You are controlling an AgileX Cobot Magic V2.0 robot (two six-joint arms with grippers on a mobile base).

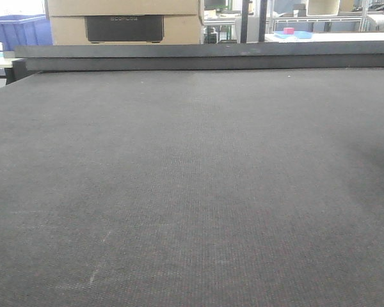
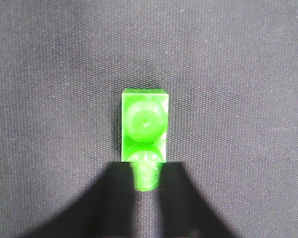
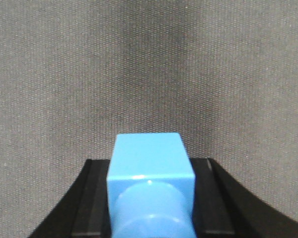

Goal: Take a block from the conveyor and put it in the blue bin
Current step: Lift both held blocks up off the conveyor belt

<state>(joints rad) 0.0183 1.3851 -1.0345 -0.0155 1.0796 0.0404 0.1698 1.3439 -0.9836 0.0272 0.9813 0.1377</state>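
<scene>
Here, the left gripper [image 2: 146,173] is above the lower end of a green studded block [image 2: 144,121] at the centre of its wrist view, on the dark grey conveyor [image 1: 192,192]. The right gripper [image 3: 151,171] clamps a blue block [image 3: 148,156] between its black fingers [image 3: 87,198] at bottom centre. In the front view, the belt's raised edge bar [image 1: 205,57] crosses the top, and a blue bin [image 1: 16,29] sits at upper left.

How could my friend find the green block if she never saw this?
Start at the dark grey conveyor. There, the left gripper is above one end of the green block. It is bright green with round studs, while the right gripper holds a blue block.
</scene>
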